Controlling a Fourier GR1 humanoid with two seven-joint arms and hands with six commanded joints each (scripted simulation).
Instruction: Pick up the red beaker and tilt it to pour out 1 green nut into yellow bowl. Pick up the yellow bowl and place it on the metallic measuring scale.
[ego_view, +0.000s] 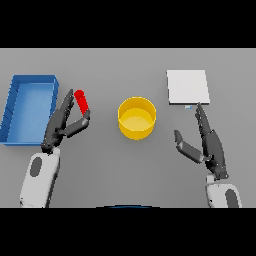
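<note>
Left hand (64, 125) has its fingers spread around the red beaker (81, 101), not clamped yet. Right hand (207, 142) sits open near the scale (187, 87); bowl (136, 118) between them.

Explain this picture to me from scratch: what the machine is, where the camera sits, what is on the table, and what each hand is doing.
This is one picture, taken from the head of a humanoid robot looking down at its grey table. The two white and grey arms rising from the lower edge are its own, each ending in a dark hand. On the table lie a blue bin at the far left, a red beaker beside it, a yellow bowl in the middle, and a flat pale square, the measuring scale, at the upper right. The left hand is around the beaker, fingers and thumb either side of it, not clearly gripping. The right hand is open near the scale, holding nothing.
</note>
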